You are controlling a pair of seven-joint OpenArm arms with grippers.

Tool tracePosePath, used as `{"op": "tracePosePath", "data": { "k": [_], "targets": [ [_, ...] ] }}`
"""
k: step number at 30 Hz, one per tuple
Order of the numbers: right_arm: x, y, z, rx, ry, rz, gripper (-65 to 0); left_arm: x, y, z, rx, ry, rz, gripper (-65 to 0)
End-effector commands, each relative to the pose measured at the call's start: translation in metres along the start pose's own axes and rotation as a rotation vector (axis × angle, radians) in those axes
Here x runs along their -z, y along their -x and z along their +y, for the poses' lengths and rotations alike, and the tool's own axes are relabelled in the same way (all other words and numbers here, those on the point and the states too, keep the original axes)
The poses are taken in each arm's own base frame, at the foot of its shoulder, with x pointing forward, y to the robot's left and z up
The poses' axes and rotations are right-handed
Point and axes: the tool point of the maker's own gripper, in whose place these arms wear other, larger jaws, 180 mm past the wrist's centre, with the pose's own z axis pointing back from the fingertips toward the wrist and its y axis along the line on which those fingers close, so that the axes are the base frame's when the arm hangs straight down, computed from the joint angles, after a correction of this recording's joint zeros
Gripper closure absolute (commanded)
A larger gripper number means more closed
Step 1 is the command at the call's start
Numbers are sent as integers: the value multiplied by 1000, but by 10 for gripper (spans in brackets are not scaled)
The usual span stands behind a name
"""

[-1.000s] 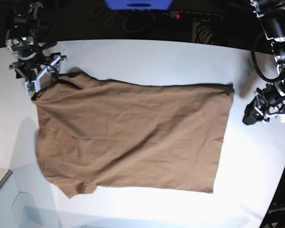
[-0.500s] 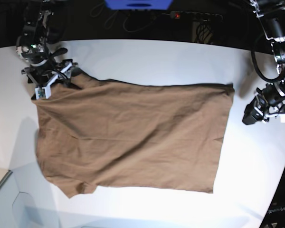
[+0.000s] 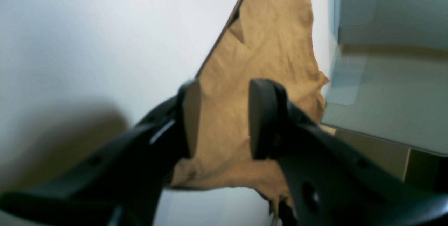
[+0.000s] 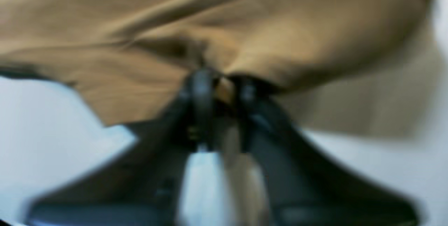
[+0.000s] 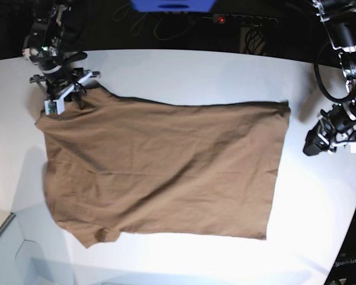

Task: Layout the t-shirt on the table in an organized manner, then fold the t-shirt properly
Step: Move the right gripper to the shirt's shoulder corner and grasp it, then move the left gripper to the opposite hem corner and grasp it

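Brown t-shirt lies spread nearly flat on the white bench; folding not begun. Right hand pinches its far-left corner; left hand hovers half-open, empty.

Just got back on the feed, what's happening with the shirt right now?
The brown t-shirt lies spread mostly flat on the white table. The right gripper has pinched the cloth at the shirt's far corner, on the left of the base view. The left gripper hangs off to the other side, fingers apart and holding nothing. No fold has been made yet.
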Motion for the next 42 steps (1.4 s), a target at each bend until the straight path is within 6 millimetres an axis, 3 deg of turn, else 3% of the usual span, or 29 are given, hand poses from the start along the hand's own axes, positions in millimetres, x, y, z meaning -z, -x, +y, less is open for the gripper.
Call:
{"op": "tracePosePath", "data": {
  "k": [1,6,9,15,20,25,28,35,38,42],
  "targets": [
    [-4,9,-2,-15,6,32,0,-5,-15,-18,-11,52,-24,-229],
    [-14,12,7,-9,-3,24,-1,-5,-15,-18,-11,52,-24,-229],
    [-26,2,11,-14,4,-3,0,-5,-15,-18,-11,52,-24,-229],
    [-43,-5,20,-73,3,114,-6,-4,-14,-19,-14,57,-24,-229],
    [-41,3,28,-129,-21,257,-119,-4,-14,-24,-11,71,-25,-229],
    [-43,6,33,-137,-32,265,-244,2,-9,-33,-24,102,-17,-229],
    [-44,7,31,-132,-27,249,-277,4,-4,-46,-1,131,-13,-229],
    [-44,-7,23,-155,-9,172,-286,-1,7,-92,88,223,-32,-230],
    [-45,-10,20,-164,-2,165,-286,-3,14,-81,78,200,-19,-230],
    [-48,-13,1,-163,44,163,-285,-5,27,-61,60,159,5,-230]
  ]
}}
